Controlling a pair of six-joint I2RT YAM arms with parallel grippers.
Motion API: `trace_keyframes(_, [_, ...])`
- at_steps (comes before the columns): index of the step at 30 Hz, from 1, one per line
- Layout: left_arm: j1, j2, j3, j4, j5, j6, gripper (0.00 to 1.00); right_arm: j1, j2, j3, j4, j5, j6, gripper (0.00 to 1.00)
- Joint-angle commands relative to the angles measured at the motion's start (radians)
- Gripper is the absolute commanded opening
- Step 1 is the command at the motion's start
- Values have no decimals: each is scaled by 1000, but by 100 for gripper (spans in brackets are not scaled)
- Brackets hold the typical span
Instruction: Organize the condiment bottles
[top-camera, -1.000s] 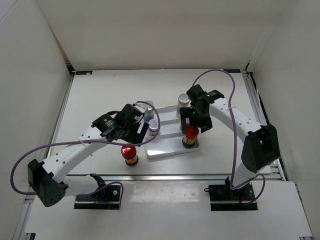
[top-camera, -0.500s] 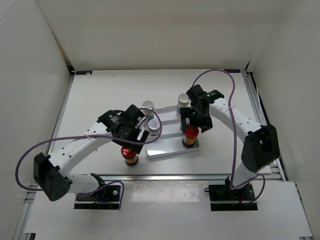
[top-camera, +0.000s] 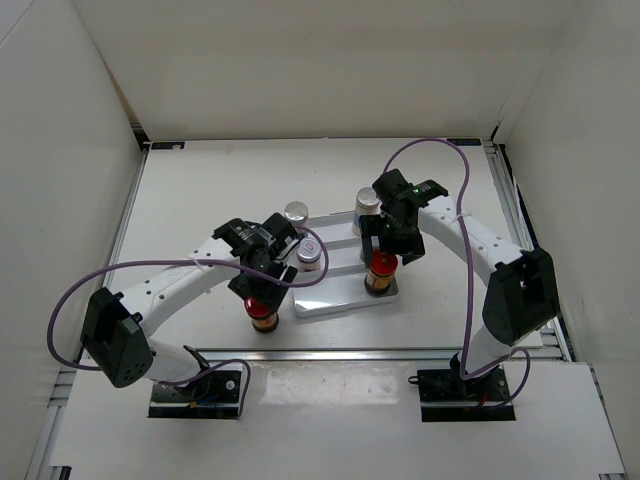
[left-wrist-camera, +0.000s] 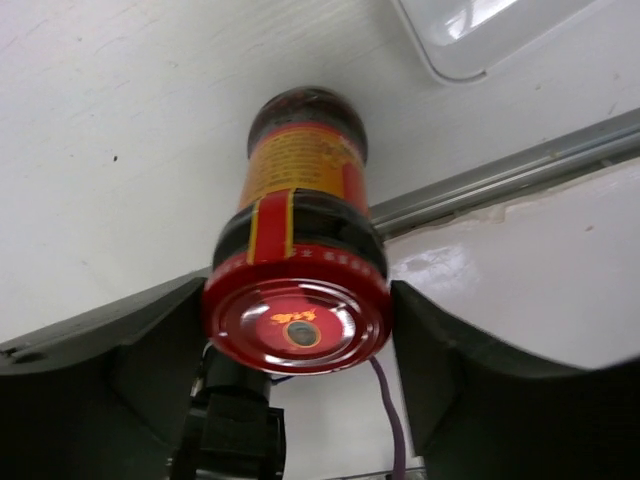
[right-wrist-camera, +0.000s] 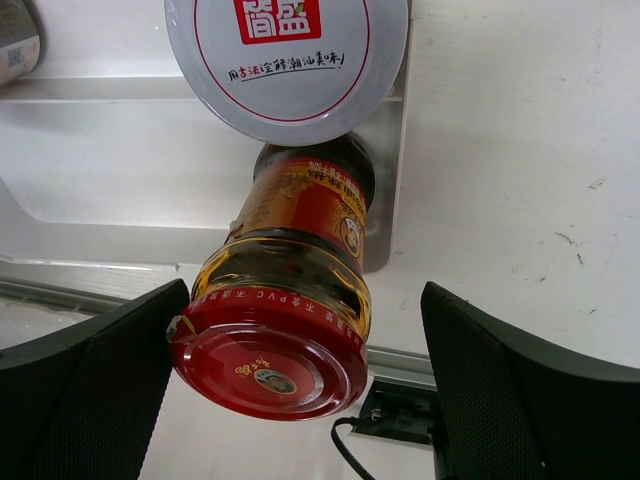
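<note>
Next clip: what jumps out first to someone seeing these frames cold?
Two red-capped jars stand out. The left end effector closely flanks one red-capped jar standing on the table off the near-left corner of the white tray; the open right end effector brackets the other red-capped jar on the tray's near-right end.

Tray (top-camera: 340, 292): on the table (top-camera: 200, 190), in the middle, between the two arms.
Front-left jar (top-camera: 262, 314): upright on the table, just off the tray's near left corner; the left gripper (left-wrist-camera: 297, 300) sits over it, a finger touching each side of its cap.
Front-right jar (top-camera: 380, 272): on the tray's near right corner, inside the right gripper (right-wrist-camera: 305, 300), with a gap on one side.
Rear-right jar (top-camera: 368, 203): directly behind the front-right jar.
Mid-left jar (top-camera: 309, 257): on the tray's left part.
Rear-left jar (top-camera: 296, 211): by the tray's far left corner; whether it stands on the tray or off it cannot be told.
</note>
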Motion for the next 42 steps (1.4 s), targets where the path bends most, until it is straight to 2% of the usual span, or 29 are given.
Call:
trace_keyframes(1, [3, -7, -7, 0, 32, 0, 75, 2, 10, -2, 5, 4, -18, 100])
trace_keyframes(2, [3, -7, -7, 0, 32, 0, 62, 2, 10, -2, 5, 4, -18, 100])
trace_keyframes(5, [12, -7, -7, 0, 23, 0, 43, 2, 10, -2, 5, 4, -18, 100])
trace_keyframes(8, [12, 2, 17, 0, -19, -9, 14, 2, 10, -2, 5, 4, -18, 100])
trace_keyframes(9, [12, 2, 47, -9, -31, -20, 11, 2, 10, -2, 5, 16, -18, 100])
trace_keyframes(13, [12, -7, 194, -9, -117, -20, 11, 2, 1, -2, 5, 16, -18, 100])
trace_keyframes(17, [12, 60, 370, -9, -117, 12, 11, -7, 1, -11, 5, 16, -27, 100])
trace_keyframes(19, [12, 95, 458, -9, -82, 21, 11, -7, 1, -21, 5, 16, -27, 100])
trace_keyframes(23, [1, 199, 537, -9, 27, 12, 11, -16, 1, -21, 5, 16, -27, 100])
trace_keyframes(26, [-40, 210, 528, 30, 61, 40, 11, -34, -8, -21, 5, 16, -27, 100])
trace_keyframes(42, [-40, 238, 438, 85, 147, 58, 12, -73, -19, -21, 14, 7, -45, 100])
